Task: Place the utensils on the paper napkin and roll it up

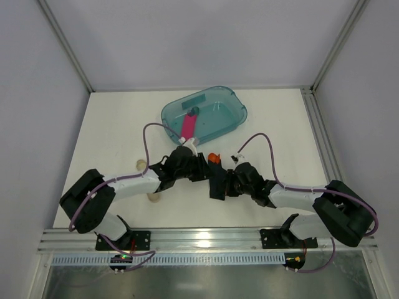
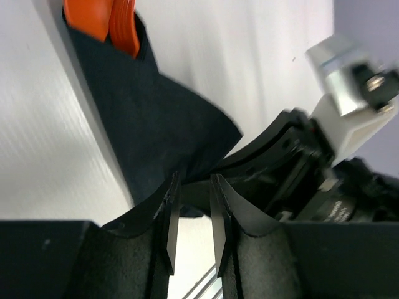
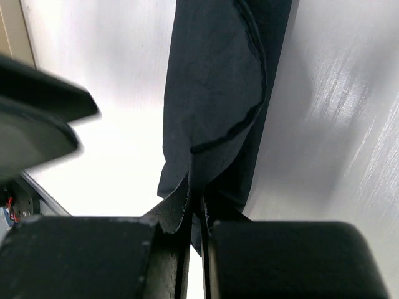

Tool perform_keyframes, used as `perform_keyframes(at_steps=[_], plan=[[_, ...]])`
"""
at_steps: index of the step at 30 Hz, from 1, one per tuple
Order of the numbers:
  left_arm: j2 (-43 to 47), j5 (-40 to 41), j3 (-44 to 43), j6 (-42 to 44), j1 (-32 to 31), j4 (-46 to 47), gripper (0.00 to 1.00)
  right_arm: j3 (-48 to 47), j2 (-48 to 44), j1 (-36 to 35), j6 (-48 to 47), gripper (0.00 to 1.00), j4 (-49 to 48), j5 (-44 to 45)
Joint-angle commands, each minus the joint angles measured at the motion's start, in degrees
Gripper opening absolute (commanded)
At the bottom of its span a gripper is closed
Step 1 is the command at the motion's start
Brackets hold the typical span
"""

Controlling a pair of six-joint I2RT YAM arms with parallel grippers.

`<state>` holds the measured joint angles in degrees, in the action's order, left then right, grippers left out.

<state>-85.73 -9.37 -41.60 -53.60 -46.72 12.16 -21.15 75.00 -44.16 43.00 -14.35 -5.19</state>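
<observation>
**Napkin rolled round utensils; right jaws on it, left jaws parted**

Table [image 1: 112, 137]: white, both arms reach in to its middle, wrists close together.

Tub [image 1: 227, 118]: teal, translucent, at the far middle of the table, well apart from the roll. Contents: a pink bar [image 1: 188, 126]. The bar lies wholly inside, its near end hidden by the left wrist. There is a small dark item at the bar's far end; I cannot tell what it is.

Napkin [image 2: 156, 124]: black, folded into a loose roll lying on the table between the two grippers, near the arms' side of the tub. It acts as a sleeve. Utensils [image 2: 115, 22], orange, sit inside it, with only their ends poking out of the far end.

Right gripper [image 3: 195, 202]: jaws closed tight, pinching an edge of the napkin; the cloth runs straight up out of the tips.

Left gripper [image 2: 194, 182]: jaws parted by a narrow gap, with bare table showing through. The napkin's near corner lies at the tips, not pinched.

One long beige thing [image 1: 142, 165]: on the table under the left forearm, showing on both sides of it, apart from everything else.
</observation>
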Motion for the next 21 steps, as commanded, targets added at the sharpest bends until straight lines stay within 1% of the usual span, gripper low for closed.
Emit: perform_keyframes(at_steps=[1, 4, 7, 15, 18, 20, 21], plan=[[0.04, 1.1, 3.45, -0.45, -2.84, 1.19, 0.29, 0.84, -0.65, -0.22, 1.64, 0.06, -3.05, 2.03], [-1.19, 0.67, 5.47, -2.38, -4.25, 4.0, 0.25, 1.37, 0.05, -0.22, 3.31, 0.05, -4.89, 1.94], [-1.19, 0.4, 7.32, -4.05, -4.52, 7.17, 0.25, 1.28, 0.93, -0.22, 5.16, 0.05, -6.3, 2.38], [-1.45, 1.54, 7.94, -4.05, -6.63, 7.08, 0.24, 2.07, 2.34, -0.22, 7.53, 0.05, -9.21, 2.29], [-2.94, 1.54, 7.59, -3.96, -7.24, 7.26, 0.24, 2.51, 0.16, -0.22, 7.62, 0.1, -8.51, 2.99], [-3.56, 1.63, 7.24, -3.96, -7.42, 7.44, 0.24, 2.25, -1.25, -0.14, 7.27, 0.17, -7.28, 3.96], [-4.09, 1.72, 7.15, -3.88, -7.77, 7.44, 0.24, 1.99, -3.0, -0.22, 7.18, 0.2, -5.01, 4.57]])
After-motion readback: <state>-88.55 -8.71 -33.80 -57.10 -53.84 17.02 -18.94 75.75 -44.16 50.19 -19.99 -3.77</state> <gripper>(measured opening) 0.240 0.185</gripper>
